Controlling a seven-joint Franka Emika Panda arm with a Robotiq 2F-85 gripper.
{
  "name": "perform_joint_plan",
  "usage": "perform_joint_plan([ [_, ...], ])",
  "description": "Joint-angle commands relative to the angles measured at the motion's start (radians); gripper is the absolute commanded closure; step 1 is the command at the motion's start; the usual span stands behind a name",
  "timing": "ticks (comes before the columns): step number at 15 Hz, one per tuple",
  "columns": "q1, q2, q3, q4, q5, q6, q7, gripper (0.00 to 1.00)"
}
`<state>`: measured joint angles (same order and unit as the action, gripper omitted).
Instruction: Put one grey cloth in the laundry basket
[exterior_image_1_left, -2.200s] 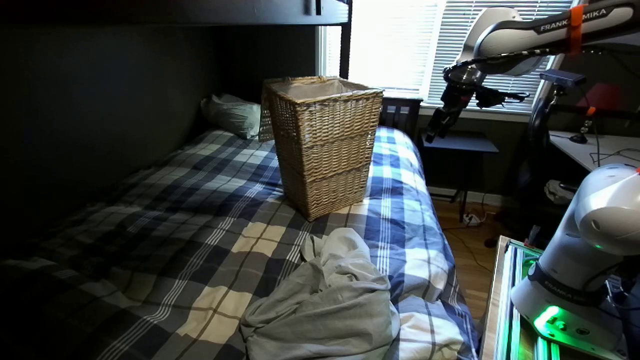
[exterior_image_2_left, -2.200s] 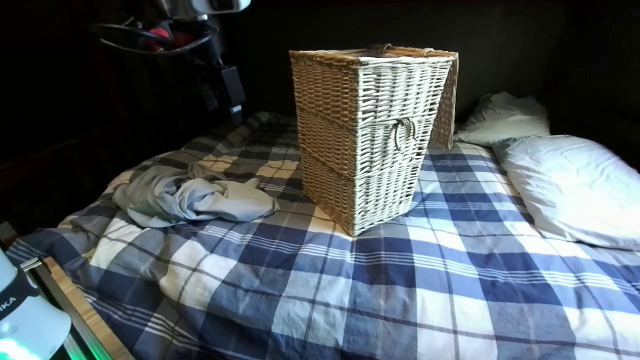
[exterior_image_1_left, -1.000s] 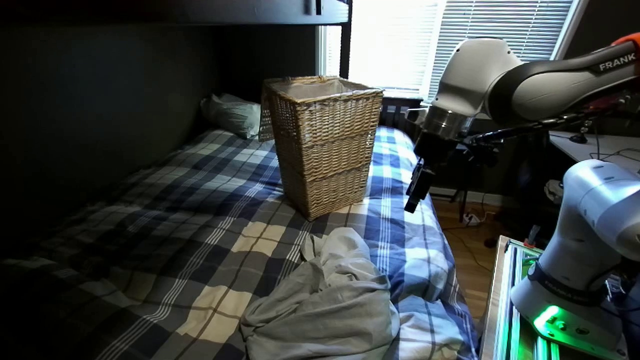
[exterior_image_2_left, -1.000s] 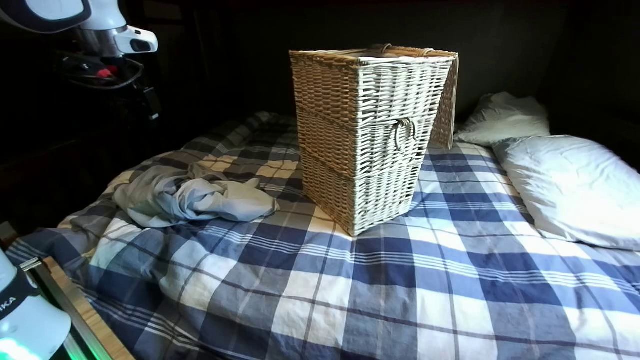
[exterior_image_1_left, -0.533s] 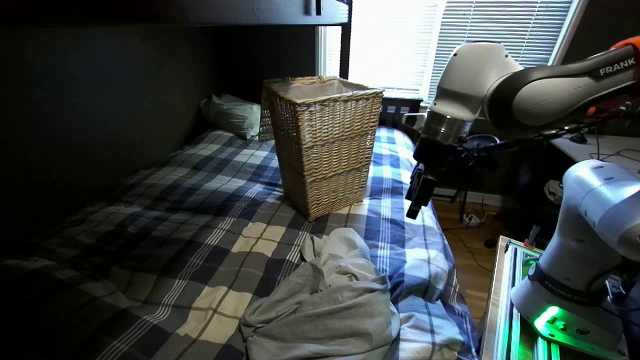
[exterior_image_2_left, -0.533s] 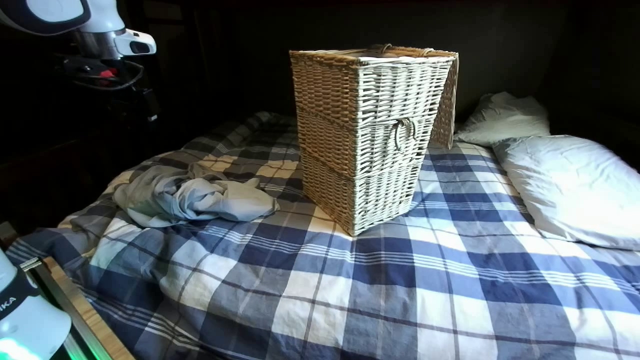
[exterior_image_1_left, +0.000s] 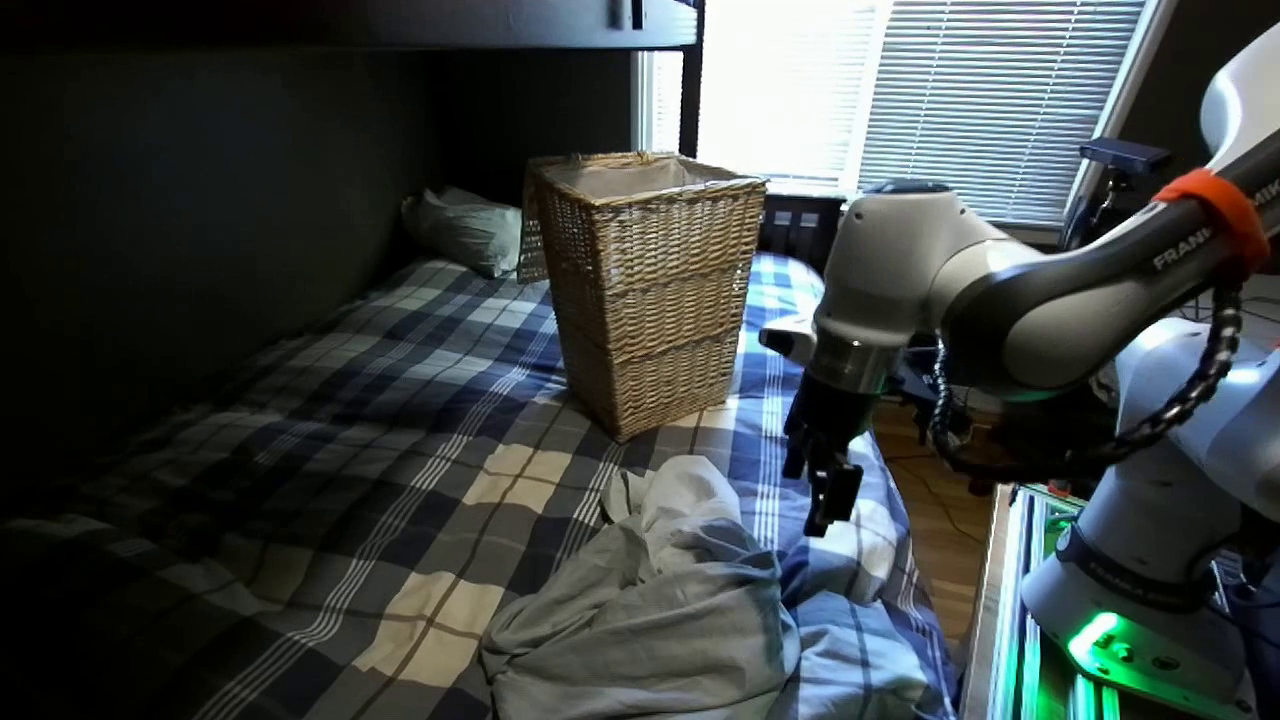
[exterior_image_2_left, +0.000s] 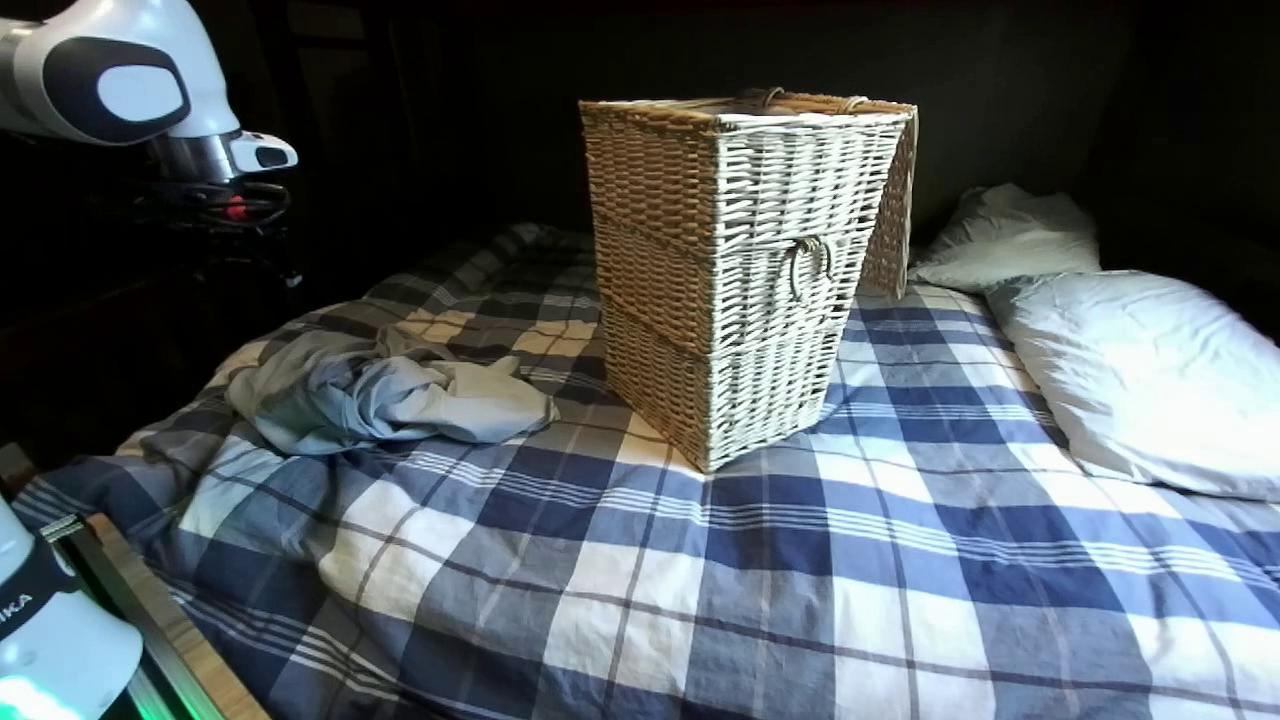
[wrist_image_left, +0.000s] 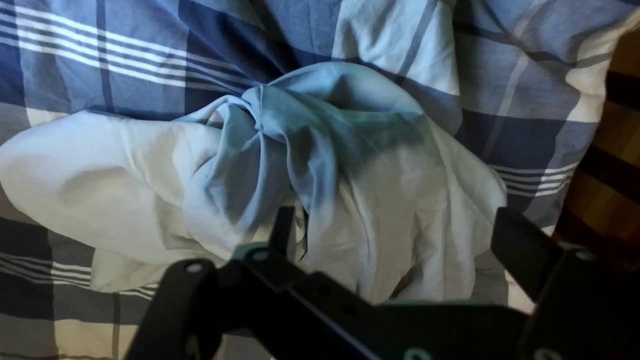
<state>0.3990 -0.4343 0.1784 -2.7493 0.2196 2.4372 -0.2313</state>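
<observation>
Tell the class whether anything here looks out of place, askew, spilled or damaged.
The laundry basket looks out of place: it stands on the bed, an unusual spot for one. The grey cloth lies bunched nearby, ordinary for laundry. No spill or damage shows.

Arm (exterior_image_1_left: 872, 262) is white, dark panels (exterior_image_2_left: 66, 92), orange band (exterior_image_1_left: 1225, 207), black cable (exterior_image_1_left: 1222, 338), green base light (exterior_image_1_left: 1094, 632); pincer (wrist_image_left: 393, 224) is black, round screws (wrist_image_left: 193, 267).

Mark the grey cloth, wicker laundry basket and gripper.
Grey cloth (wrist_image_left: 267, 165): wrist view, bunched middle folds.
Wicker laundry basket (exterior_image_1_left: 665, 300): in an exterior view, outer wall.
Gripper (wrist_image_left: 393, 220): wrist view, midway between open fingertips.
</observation>
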Motion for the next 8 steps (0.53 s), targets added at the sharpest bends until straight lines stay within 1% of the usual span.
perform_joint_plan([
  [1,-0.037,0.172,0.062,0.043,-0.127,0.117,0.030,0.00],
  [5,-0.077,0.313,0.097,0.085,-0.278,0.221,0.078,0.00],
  [8,-0.089,0.420,0.101,0.135,-0.364,0.272,0.075,0.00],
])
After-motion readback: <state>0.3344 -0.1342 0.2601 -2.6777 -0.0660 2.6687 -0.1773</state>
